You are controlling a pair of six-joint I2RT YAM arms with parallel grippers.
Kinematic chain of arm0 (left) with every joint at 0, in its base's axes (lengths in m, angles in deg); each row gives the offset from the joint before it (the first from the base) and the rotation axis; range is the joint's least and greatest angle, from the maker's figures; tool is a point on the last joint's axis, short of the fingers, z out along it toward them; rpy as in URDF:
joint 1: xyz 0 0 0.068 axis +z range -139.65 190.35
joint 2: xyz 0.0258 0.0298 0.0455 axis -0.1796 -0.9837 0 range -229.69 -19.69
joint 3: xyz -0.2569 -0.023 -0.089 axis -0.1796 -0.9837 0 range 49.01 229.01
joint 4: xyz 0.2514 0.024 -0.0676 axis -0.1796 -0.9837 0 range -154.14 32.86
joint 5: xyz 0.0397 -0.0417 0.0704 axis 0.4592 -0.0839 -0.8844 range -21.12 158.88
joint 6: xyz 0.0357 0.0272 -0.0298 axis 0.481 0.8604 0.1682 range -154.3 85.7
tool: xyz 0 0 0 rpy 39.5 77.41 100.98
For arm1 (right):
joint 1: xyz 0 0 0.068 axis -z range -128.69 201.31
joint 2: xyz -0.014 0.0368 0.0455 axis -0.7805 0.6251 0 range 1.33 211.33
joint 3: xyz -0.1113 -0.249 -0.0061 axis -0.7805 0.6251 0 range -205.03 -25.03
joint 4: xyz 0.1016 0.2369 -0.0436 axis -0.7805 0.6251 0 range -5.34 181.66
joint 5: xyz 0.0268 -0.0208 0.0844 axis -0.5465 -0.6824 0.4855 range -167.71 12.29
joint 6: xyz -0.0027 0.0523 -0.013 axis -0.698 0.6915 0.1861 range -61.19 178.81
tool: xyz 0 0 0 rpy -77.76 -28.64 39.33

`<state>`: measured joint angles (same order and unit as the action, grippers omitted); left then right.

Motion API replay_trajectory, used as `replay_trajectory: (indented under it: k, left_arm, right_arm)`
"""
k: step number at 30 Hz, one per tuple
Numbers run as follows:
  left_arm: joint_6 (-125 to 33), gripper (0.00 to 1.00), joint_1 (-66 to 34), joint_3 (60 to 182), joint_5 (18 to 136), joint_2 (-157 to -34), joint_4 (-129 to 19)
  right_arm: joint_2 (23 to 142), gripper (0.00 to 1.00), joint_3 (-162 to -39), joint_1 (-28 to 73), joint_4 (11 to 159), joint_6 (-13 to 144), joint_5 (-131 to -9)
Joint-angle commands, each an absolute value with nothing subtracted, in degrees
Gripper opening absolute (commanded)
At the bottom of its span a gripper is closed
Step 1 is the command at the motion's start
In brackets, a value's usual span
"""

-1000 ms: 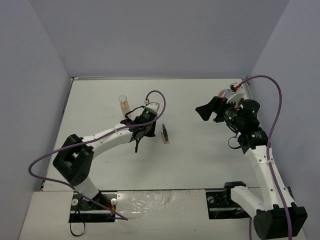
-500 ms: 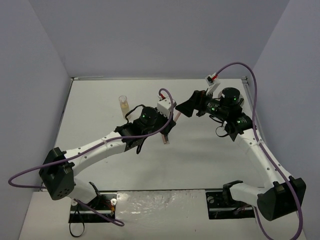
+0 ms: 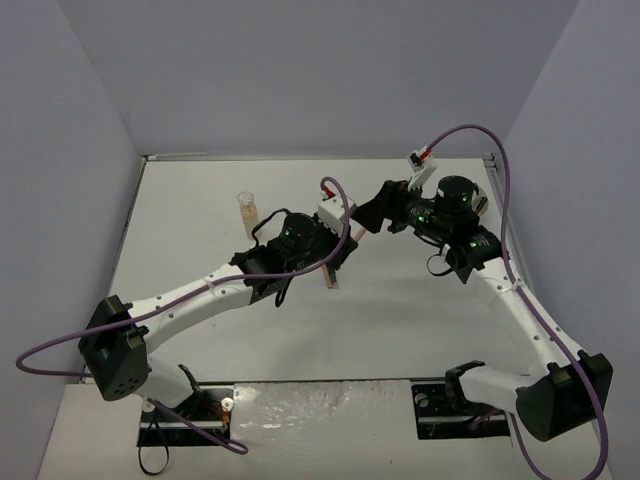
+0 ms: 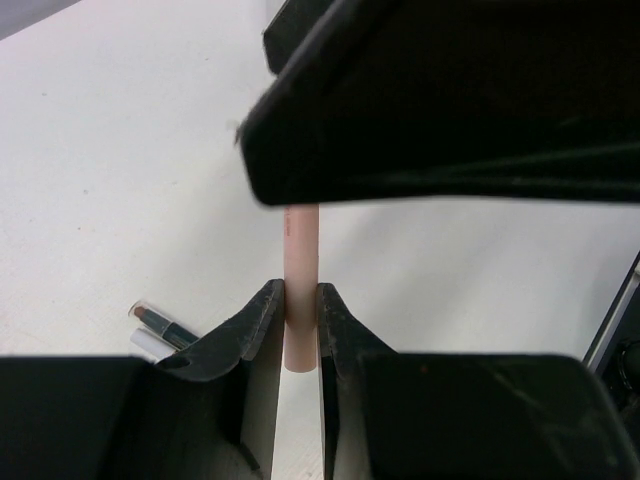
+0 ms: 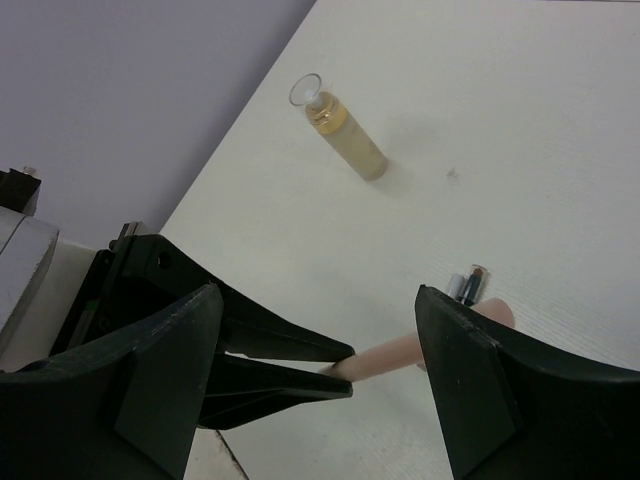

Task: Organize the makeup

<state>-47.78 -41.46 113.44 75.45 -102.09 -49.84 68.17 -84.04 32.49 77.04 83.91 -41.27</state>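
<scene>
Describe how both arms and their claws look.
Both the left arm and right arm have white links, black joints with green lights and a looping purple cable. The left claw and right claw are black, with angular wedge-shaped fingers.

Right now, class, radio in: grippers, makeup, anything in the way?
Left gripper shut on pink stick. Right gripper open, straddling its free end. Bottle standing well aside.

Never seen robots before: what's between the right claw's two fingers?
In the right wrist view, a pink stick, pinched by the left gripper, pokes into that gap.
</scene>
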Motion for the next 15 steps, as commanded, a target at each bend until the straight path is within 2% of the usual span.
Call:
replay_trajectory:
  k: [1, 6, 15]
  left_arm:
    - [-46.9, 0.00, -41.9, 117.8, 74.9, -101.5, -43.1]
    - [-47.0, 0.00, -41.9, 117.4, 74.3, -101.8, -41.5]
    - [-47.1, 0.00, -41.9, 117.1, 76.8, -101.5, -36.9]
  right_arm:
    - [63.1, 0.76, -88.7, 33.1, 77.2, 80.2, -51.3]
    - [60.1, 0.78, -88.1, 34.4, 79.1, 79.3, -56.2]
    - [63.8, 0.75, -85.5, 35.7, 79.0, 82.0, -49.1]
